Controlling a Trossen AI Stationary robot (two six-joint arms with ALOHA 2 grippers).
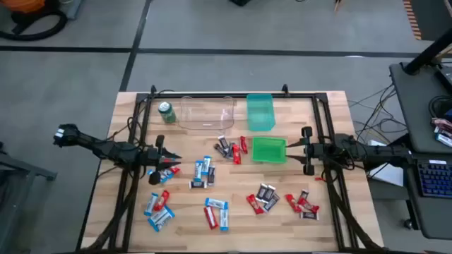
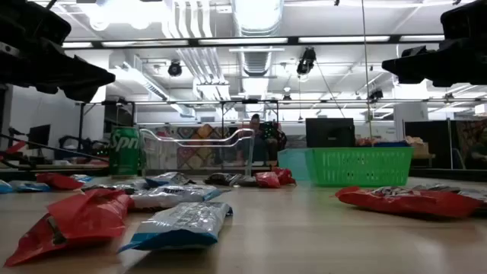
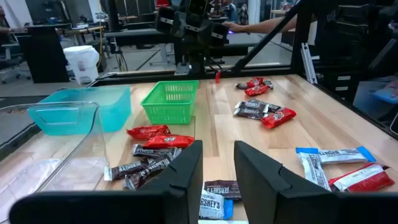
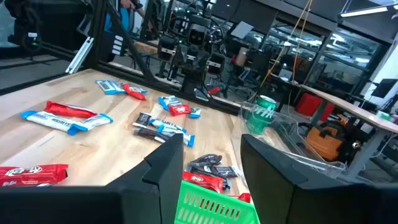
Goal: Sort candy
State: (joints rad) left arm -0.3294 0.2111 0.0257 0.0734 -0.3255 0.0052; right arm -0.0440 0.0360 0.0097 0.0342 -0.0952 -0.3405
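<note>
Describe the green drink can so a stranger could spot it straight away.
Start at the wooden table and go to its far left corner, where a clear plastic bin stands. The small green drink can stands upright beside that bin, on the left arm's side. It is the only round, standing thing there: the candy bars are flat wrappers, and the other green item is a mesh basket.
</note>
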